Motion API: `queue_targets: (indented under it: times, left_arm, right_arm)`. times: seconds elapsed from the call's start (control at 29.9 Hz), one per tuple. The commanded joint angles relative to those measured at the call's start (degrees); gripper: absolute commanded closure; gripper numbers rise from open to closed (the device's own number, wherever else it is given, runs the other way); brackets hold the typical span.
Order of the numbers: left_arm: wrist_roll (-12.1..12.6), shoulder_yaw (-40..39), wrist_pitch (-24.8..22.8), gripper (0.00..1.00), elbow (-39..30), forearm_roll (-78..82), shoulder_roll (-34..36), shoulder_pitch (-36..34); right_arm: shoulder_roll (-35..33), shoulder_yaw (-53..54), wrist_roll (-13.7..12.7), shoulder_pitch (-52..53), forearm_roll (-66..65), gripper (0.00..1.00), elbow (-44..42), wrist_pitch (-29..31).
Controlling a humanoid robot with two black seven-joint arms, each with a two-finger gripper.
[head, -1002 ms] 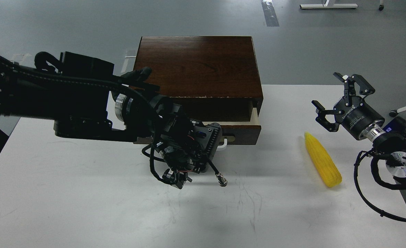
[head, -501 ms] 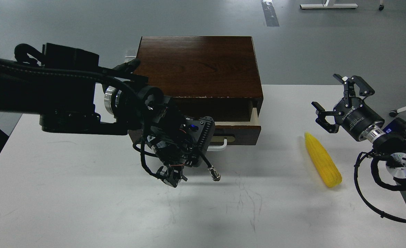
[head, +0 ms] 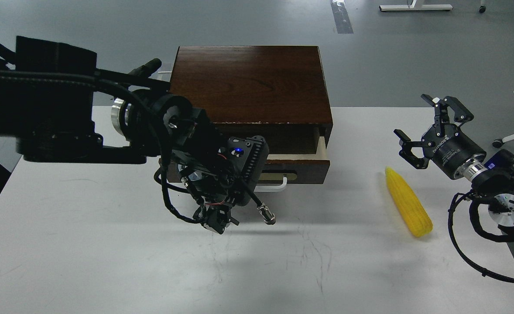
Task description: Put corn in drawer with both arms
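Coming in from the left edge of the white worktop (head: 108, 261): left arm (head: 56, 117), black and bulky, reaching toward the front of the dark brown cabinet (head: 248, 83) at the far edge, near its middle. Left pincer (head: 215, 220) dark and tangled in cables, hanging well above the worktop in front of the cabinet's left half — fingers not distinguishable, so released or clenched cannot be told. Behind it, drawer (head: 300, 165) pulled out a little, pale inner wall showing at its right end, white bar handle (head: 274, 187) partly hidden by the left arm's wrist. Further right, corn (head: 407, 201) lying flat on the worktop near the right edge, well apart from the drawer, pointed tip toward the far edge, blunt end toward the near-right corner. Just beyond the corn's tip, right pincer (head: 427, 131) — released, fingers spread wide, holding nothing, hovering above the worktop with no contact visible. Right arm (head: 501, 196) entering from the right edge.
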Motion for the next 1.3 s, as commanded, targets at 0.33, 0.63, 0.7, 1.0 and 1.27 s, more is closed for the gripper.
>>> queue_targets:
  times: [0.33,0.63,0.7,1.0,1.27]
  left_arm:
    - [0.0,-15.21,0.0,0.03,-1.05,-37.9,15.56,0.94]
    - [0.0,-15.39,0.0,0.02,12.93,-83.03,17.68,5.41]
    - [0.0,-15.39,0.0,0.02,16.26,-89.79,17.59,7.17]
    - [0.0,-16.53,0.0,0.02,31.38,-110.29,18.2,21.92]
    - [0.0,-20.04,0.0,0.02,36.32,-119.97,18.64,34.85]
  right_arm:
    - [-0.43,-0.08,0.0,-0.19,-0.09,0.0,0.0,0.09]
    - [-0.52,-0.26,0.0,-0.45,-0.35,0.0,-0.18,0.0]
    - [-0.61,-0.26,0.0,-0.45,-0.35,0.0,-0.18,0.09]
    - [-0.7,-0.35,0.0,-0.8,-1.05,0.0,-0.88,0.09]
    - [-1.66,-0.35,0.0,-0.71,-4.57,0.0,-0.88,0.26]
